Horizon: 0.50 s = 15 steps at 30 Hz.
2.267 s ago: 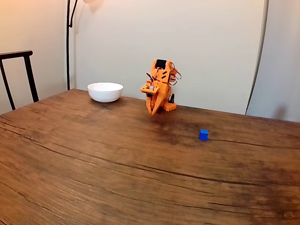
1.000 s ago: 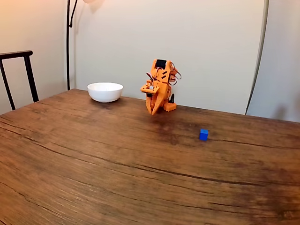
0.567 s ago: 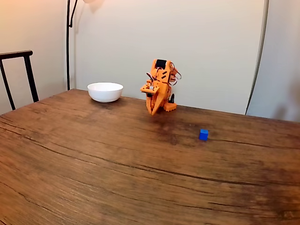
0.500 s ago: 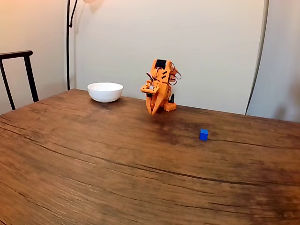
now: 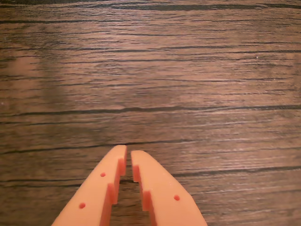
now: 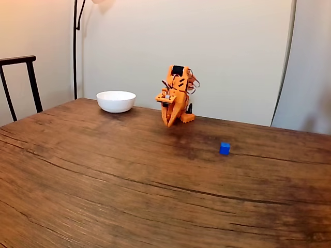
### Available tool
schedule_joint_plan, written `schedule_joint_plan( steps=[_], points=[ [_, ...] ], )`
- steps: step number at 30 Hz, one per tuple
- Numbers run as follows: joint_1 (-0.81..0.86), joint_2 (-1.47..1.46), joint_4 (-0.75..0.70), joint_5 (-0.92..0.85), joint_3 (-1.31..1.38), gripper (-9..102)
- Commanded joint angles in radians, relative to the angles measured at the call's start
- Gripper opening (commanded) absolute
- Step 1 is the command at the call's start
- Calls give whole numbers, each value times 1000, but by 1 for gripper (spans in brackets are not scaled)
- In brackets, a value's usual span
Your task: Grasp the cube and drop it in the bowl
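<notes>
Sitting folded exactly as before, the gripper point(image 5: 128, 155) is nearly closed — empty. Cube point(image 6: 224, 148) and bowl point(image 6: 116, 101) untouched — nothing started.

Orange arm folded, hand point(image 5: 128, 153) pointing down, nearly closed

Dark-grained wooden worktop point(image 6: 103, 181); plain cream wall point(image 6: 222, 51) behind; black chair point(image 6: 20, 82) at left; thin black lamp pole point(image 6: 75, 46).
</notes>
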State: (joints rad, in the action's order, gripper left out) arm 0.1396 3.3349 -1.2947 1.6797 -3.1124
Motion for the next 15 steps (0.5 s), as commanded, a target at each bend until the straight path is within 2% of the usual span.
schedule_joint_plan(
  steps=[1, 15],
  points=[
    [-48, -11, 5, -6, 48, 0],
    [-202, -11, 51, -8, 322, 0]
  ],
)
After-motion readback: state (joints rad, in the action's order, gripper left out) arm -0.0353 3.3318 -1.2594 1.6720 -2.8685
